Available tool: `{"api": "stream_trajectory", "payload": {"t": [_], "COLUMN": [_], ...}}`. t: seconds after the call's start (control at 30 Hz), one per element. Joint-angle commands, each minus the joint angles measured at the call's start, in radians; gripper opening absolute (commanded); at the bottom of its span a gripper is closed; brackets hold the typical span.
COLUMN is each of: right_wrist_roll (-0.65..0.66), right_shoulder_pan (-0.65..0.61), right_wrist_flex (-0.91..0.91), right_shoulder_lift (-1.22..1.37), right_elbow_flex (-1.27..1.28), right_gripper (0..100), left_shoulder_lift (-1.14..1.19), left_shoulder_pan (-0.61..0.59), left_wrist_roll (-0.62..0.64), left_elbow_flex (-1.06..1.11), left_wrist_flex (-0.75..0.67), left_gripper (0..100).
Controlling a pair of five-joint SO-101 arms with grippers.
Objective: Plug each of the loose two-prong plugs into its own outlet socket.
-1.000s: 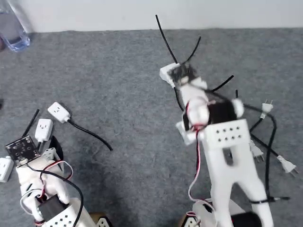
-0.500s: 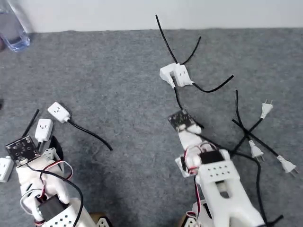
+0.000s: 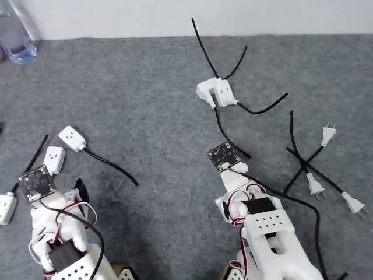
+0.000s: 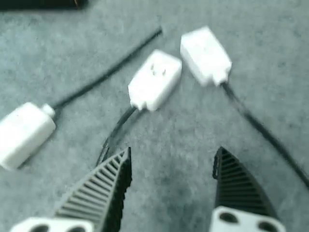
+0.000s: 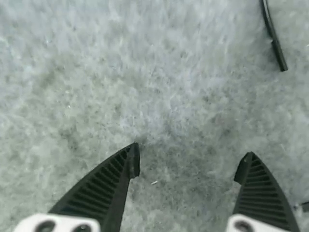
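Three loose plugs at right among crossed black cords (image 3: 303, 169): far plug (image 3: 329, 133), middle plug (image 3: 315, 186), near plug (image 3: 354, 204); we see none in socket. Three free sockets at left: first socket (image 3: 72, 138) and second socket (image 3: 53, 160) just beside each other, third socket (image 3: 6, 208) apart at edge. Joined white pair (image 3: 215, 92) at far centre. Left gripper (image 4: 171, 162) jaws apart, empty, above carpet (image 3: 145, 87) near second socket. Right gripper (image 5: 190, 162) jaws apart, empty, over bare carpet; we note it well apart from plugs.

The left gripper (image 4: 171, 164) hangs spread over grey carpet (image 4: 270, 58), three white outlet sockets (image 4: 154, 79) lying beyond it
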Motion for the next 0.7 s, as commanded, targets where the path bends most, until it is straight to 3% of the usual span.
{"api": "stream_trajectory", "payload": {"t": [0.0,0.07,0.17,0.2,0.4,0.67], "right_wrist_roll": [-0.005,-0.005,-0.005,-0.005,-0.003,-0.003], "right_shoulder_pan": [-0.007,-0.007,-0.008,-0.008,-0.008,-0.024], "right_wrist_flex": [-0.016,-0.016,-0.016,-0.016,-0.030,-0.030], "right_shoulder_lift": [-0.019,-0.019,-0.019,-0.019,-0.013,-0.013], "right_elbow_flex": [-0.009,-0.009,-0.009,-0.009,-0.009,-0.009], "right_gripper": [30.7,30.7,30.7,30.7,30.7,30.7], "left_shoulder_lift": [-0.009,-0.009,-0.011,-0.011,-0.003,0.032], "left_shoulder_pan": [-0.046,-0.077,-0.129,-0.149,-0.137,-0.123], "left_wrist_roll": [0.012,0.123,0.434,0.459,0.137,-0.215], "left_elbow_flex": [-0.127,-0.219,-0.294,-0.302,-0.334,-0.641], "left_wrist_flex": [-0.058,-0.054,0.018,0.009,-0.207,-0.009], "left_gripper": [27,27,27,27,26,26]}}
